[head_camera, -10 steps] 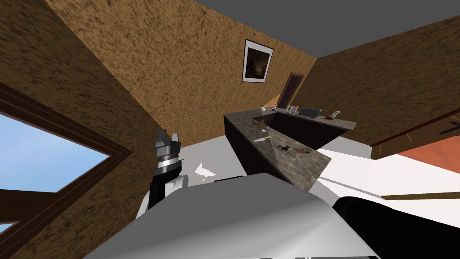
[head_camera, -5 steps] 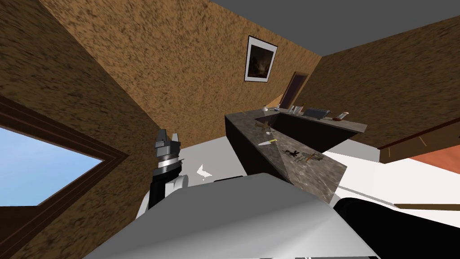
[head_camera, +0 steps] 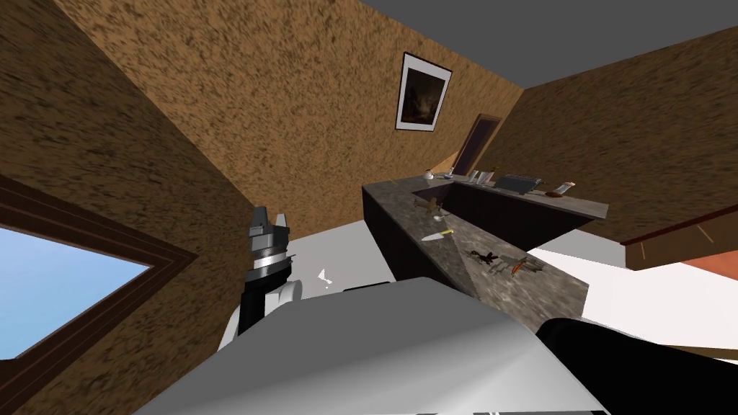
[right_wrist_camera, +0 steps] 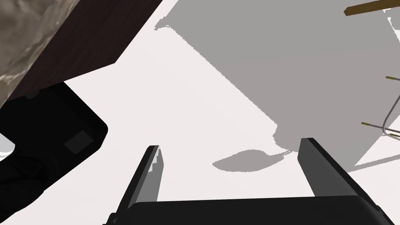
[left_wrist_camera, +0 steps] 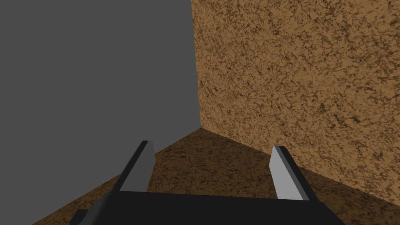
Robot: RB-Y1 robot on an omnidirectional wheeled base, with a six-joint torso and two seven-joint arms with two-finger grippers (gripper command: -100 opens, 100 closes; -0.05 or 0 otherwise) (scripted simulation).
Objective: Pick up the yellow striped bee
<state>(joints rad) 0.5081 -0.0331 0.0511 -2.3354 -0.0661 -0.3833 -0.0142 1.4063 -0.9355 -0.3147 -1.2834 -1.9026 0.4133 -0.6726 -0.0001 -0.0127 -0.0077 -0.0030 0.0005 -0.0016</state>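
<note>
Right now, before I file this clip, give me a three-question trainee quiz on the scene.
1. True or false: the left gripper has its fingers shut on a toy.
2. The knife lies on: A) a shelf, B) the stone-topped counter, C) a chair.
3. Fill in: the right gripper, fingers open, points at the white ___.
Key: 1 false, they stand open and empty; 2 B; 3 floor.

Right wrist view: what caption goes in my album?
Open right gripper hovers over the white floor beside the dark counter.
</note>
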